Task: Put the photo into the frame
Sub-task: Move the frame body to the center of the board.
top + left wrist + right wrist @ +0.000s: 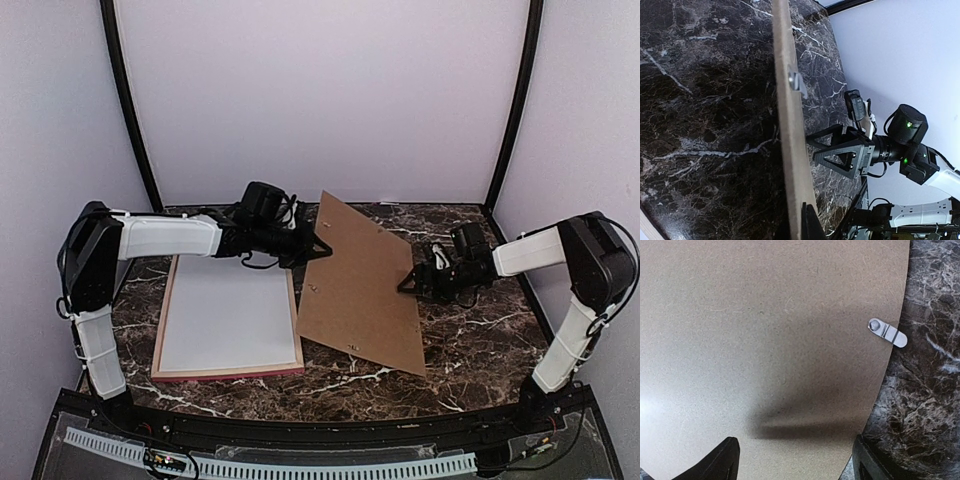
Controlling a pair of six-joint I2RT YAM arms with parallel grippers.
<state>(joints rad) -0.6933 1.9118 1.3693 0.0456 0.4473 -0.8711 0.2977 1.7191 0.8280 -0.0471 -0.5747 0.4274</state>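
The left gripper (318,244) clamps the left edge of the tilted brown rectangular hardboard backing board (360,285); the right gripper (408,283), jaws spread wide, sits at its right edge.

backing board (765,340): cropped top, left | right fingers (722,462): cropped at bottom

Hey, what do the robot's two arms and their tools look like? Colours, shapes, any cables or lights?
The two arms match. The left arm and right arm have smooth white link shells between bulky black joint housings, and thin black cables loop near the wrists. The left tool and right tool are black, with pointed, triangular open-truss fingers. Small green lights glow on the right wrist motor.
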